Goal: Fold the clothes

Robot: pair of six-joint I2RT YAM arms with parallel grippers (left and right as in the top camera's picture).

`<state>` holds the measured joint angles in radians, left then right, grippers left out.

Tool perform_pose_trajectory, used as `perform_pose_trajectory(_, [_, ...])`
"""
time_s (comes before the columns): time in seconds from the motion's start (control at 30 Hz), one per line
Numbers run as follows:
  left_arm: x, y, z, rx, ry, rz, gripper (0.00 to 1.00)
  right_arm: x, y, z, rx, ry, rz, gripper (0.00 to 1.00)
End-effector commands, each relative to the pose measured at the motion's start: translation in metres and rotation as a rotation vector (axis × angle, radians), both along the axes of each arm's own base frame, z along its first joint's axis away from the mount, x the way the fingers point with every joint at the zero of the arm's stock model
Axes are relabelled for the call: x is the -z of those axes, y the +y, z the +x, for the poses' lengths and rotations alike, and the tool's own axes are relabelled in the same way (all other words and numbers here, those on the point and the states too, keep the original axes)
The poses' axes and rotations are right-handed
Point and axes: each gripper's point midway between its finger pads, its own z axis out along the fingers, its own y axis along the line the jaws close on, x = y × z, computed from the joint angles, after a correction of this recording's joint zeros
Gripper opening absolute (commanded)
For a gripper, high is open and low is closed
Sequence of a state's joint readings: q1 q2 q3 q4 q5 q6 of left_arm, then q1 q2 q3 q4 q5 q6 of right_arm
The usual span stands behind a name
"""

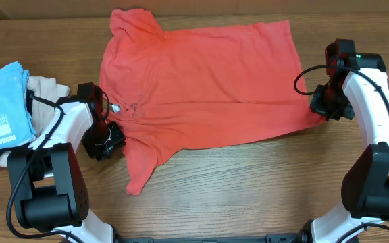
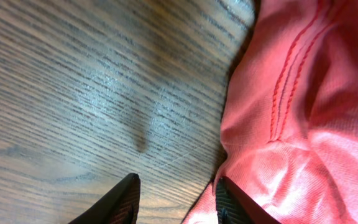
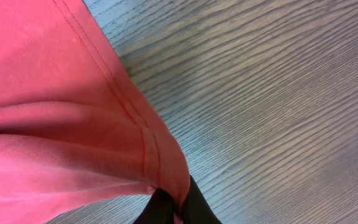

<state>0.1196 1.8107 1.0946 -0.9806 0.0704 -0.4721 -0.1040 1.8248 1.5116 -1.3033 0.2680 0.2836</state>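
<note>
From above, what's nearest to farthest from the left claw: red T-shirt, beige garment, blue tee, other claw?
1. coral-red T-shirt, right beside the left gripper.
2. beige garment, further left.
3. light blue tee, at the far left edge.
4. right gripper, across the shirt.

We read the surface point(image 1: 248, 182) as wood-grain: fine dark streaks, smooth, with a soft sheen up close in the left wrist view. Coral-red T-shirt point(image 1: 201, 81) is matt knit cloth, with a fine weave visible, double-row stitching at the hem and soft wrinkles. Light blue tee point(image 1: 2, 101) is matt cloth too, with a flat white print. Beige garment point(image 1: 46, 88) is matt cloth, rumpled; we can't tell the weave. Left fingers point(image 2: 120, 202) and right fingers point(image 3: 199, 211) look dark, matt and hard — plastic or rubber, we can't say which. Arm shells point(image 1: 377, 101) are smooth white plastic with a slight gloss — joints point(image 1: 46, 196) are black, semi-matt.
</note>
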Motion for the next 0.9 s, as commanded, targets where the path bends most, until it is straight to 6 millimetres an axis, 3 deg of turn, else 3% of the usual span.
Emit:
perform_pose_trajectory(0.0, [0.003,-0.003,0.009,0.049,-0.030,-0.017,0.43,-0.005,-0.002,0.000,0.007,-0.016,-0.002,0.04])
perform_pose_trajectory(0.13, [0.002,-0.014,0.018,0.113,-0.080,-0.090,0.42,-0.005,-0.001,-0.003,0.006,-0.004,0.000,0.04])
perform_pose_trajectory(0.33, [-0.006,-0.043,0.015,0.194,-0.105,-0.267,0.43,-0.005,-0.001,-0.003,0.006,-0.004,0.000,0.04])
perform_pose_trajectory(0.5, [-0.003,-0.045,-0.002,0.184,-0.043,-0.281,0.44,-0.005,-0.001,-0.003,0.006,-0.006,-0.001,0.04])
perform_pose_trajectory(0.67, [0.017,-0.044,-0.017,0.149,-0.017,-0.252,0.44,-0.005,-0.001,-0.003,0.006,-0.006,-0.001,0.04])
perform_pose_trajectory(0.87, [0.029,-0.033,-0.007,0.133,-0.068,-0.182,0.44,-0.005,-0.001,-0.003,0.007,-0.006,0.000,0.04])
